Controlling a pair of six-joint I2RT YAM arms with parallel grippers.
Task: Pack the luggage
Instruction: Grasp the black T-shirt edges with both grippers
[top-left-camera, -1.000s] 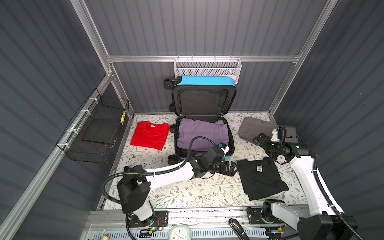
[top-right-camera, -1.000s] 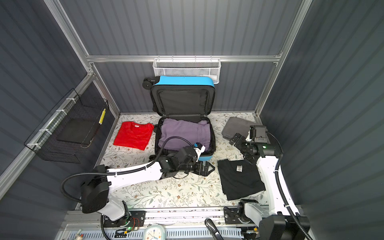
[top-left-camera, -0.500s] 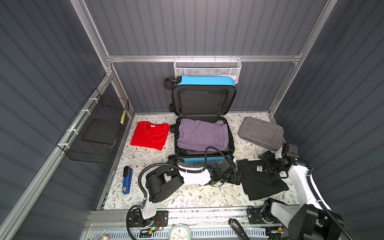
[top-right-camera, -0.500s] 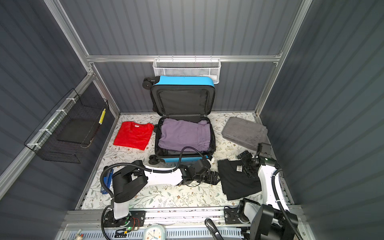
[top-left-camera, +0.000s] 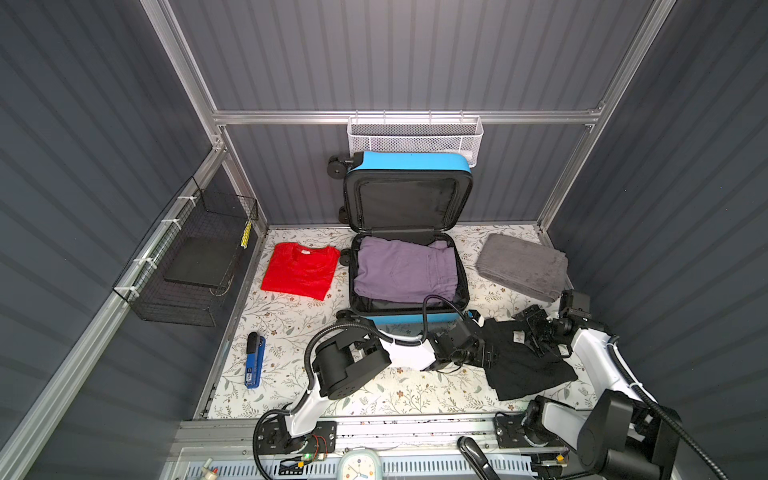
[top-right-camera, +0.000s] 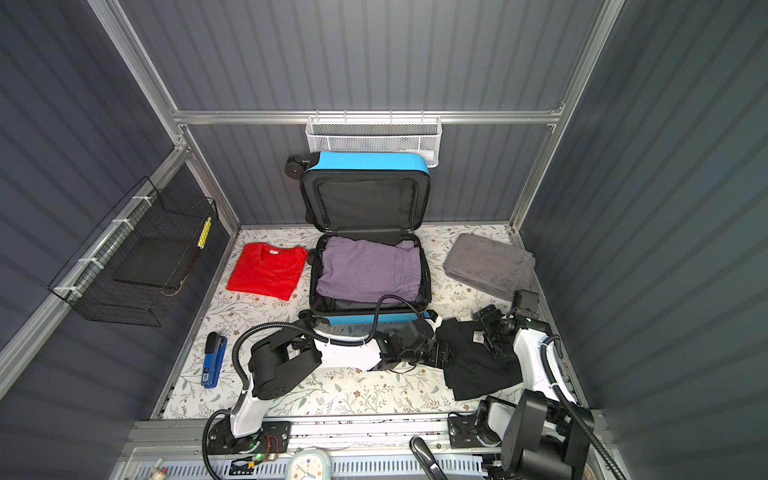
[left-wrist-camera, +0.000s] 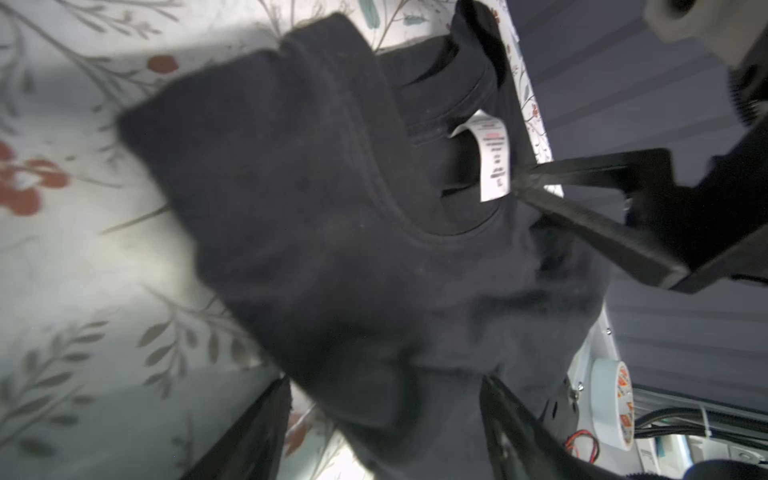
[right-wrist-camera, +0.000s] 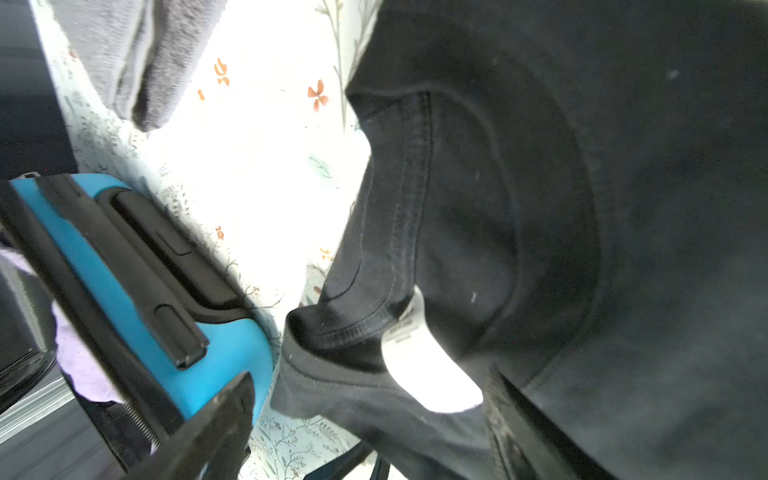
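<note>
1. There are two grippers, both at one black shirt (left-wrist-camera: 332, 208). The left gripper (left-wrist-camera: 382, 399) has its jaws apart, with the shirt's edge lying between them. The right gripper (right-wrist-camera: 370, 386) is likewise spread, astride the collar beside the one white label (right-wrist-camera: 419, 374). Both grippers are still open, so neither grips the cloth.
2. In both top views the left gripper (top-left-camera: 484, 357) and right gripper (top-left-camera: 530, 330) face each other across the shirt, which lies rumpled on the table (top-left-camera: 395, 390).
3. One luggage (top-left-camera: 409, 318) sits just beyond the left gripper, toward the back wall. Its base lies flat and open, and its lid stands upright against the wall. One purple garment (top-left-camera: 405, 270) lies in the base.
4. One grey towel (top-left-camera: 521, 266) lies beyond the right gripper. One red shirt (top-left-camera: 299, 270) lies past the luggage, on the side away from both grippers. That makes four cloth items in all.
5. One blue tool (top-left-camera: 253, 359) lies out beside the left arm's elbow. There are two baskets: a white one (top-left-camera: 415, 137) above the lid and a black wire one (top-left-camera: 195, 266) on the side wall.
6. Only the left wrist view shows one tape roll (left-wrist-camera: 611, 399). Only the right wrist view shows the luggage's black handle (right-wrist-camera: 166, 249) up close. Only the top views show the red shirt, the tool, both baskets and one clock (top-left-camera: 359, 467).
</note>
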